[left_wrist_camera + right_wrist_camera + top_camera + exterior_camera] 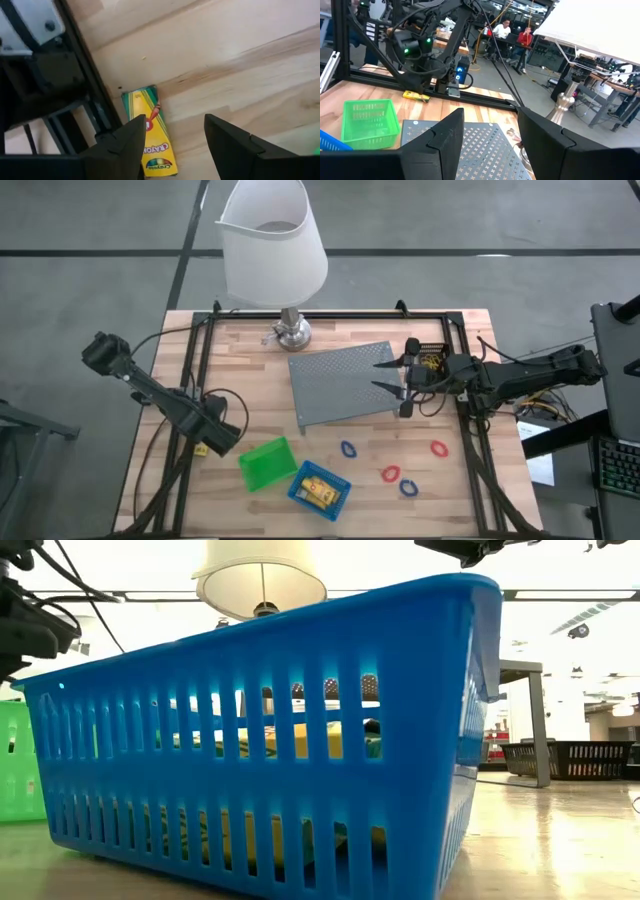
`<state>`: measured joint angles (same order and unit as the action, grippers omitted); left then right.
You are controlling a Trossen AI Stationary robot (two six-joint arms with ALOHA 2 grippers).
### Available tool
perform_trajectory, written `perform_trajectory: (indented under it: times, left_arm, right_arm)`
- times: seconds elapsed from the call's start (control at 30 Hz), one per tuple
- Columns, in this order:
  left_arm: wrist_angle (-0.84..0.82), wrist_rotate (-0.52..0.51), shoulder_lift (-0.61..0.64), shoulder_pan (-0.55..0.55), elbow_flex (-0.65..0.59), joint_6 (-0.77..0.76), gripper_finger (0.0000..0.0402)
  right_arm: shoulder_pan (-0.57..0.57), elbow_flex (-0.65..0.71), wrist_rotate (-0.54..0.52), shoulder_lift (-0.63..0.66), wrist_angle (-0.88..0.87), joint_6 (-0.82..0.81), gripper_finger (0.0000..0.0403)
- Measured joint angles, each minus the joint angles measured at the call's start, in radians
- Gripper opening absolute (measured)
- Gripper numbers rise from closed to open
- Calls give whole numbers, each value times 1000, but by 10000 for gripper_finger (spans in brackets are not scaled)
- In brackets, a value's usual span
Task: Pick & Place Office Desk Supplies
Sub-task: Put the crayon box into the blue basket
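A yellow crayon box (150, 127) lies flat on the wooden table beside the black frame rail (87, 95) at the left; it also shows as a yellow crayon box (200, 450) from above. My left gripper (175, 125) points down over it, open, one finger above the box's edge and the other over bare wood. A green bin (265, 463) and a blue bin (318, 488) holding more yellow boxes stand near the front. Red and blue loops (390, 473) lie on the table to the right. My right gripper (400, 377) hangs level and open over the grey mesh tray (340, 385).
A white-shaded lamp (275, 250) stands at the table's far edge. A black bin (430, 360) with yellow rubber bands sits at the far right, behind my right gripper. The black frame rail runs along the table's left edge, close to my left gripper. People sit in the room beyond.
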<state>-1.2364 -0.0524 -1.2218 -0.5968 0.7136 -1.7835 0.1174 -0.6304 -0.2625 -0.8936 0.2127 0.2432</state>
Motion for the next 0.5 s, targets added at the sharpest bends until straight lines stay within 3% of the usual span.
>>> perform_trajectory:
  times: [0.17, 0.5]
  left_arm:
    - [30, 63, 1, 1, 0, 31, 204]
    - [156, 71, 1, -7, 0, 588, 204]
  right_arm:
    - [0, 0, 0, 0, 0, 0, 185]
    - [0, 0, 0, 0, 1, 0, 185]
